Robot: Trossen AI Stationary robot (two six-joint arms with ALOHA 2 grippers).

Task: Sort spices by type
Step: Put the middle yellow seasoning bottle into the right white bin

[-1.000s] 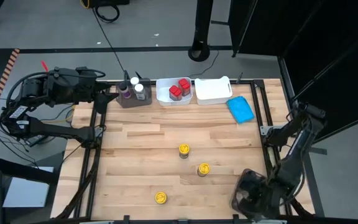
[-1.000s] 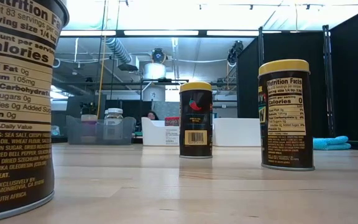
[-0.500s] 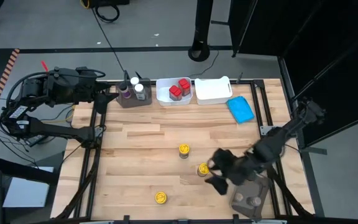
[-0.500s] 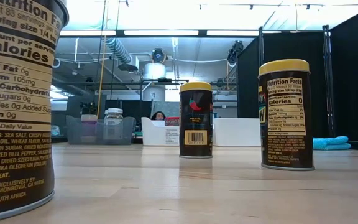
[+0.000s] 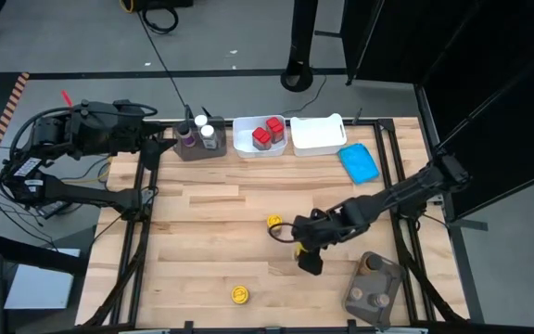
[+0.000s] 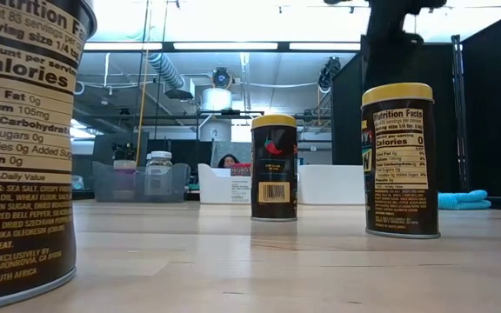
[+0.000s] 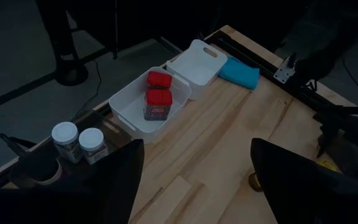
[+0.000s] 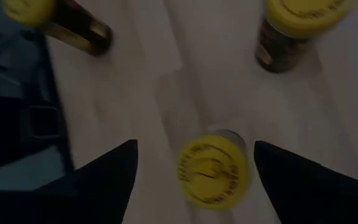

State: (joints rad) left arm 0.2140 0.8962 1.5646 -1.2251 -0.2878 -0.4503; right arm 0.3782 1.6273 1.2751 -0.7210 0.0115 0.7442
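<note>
My right gripper (image 5: 297,243) spread wide above a yellow-lidded jar (image 8: 213,172) mid-table, grasping nothing, my left gripper (image 7: 194,180) released, parked over the table's far-left corner

We lose the middle jar (image 5: 302,250) under the right gripper (image 5: 304,249) in the high view. The near jar (image 6: 20,143) is cut by the low view's left edge. A person (image 6: 229,162) shows only partly behind a tub (image 6: 220,186). Labels on the white-capped jars (image 7: 79,142) are too small to read.
</note>
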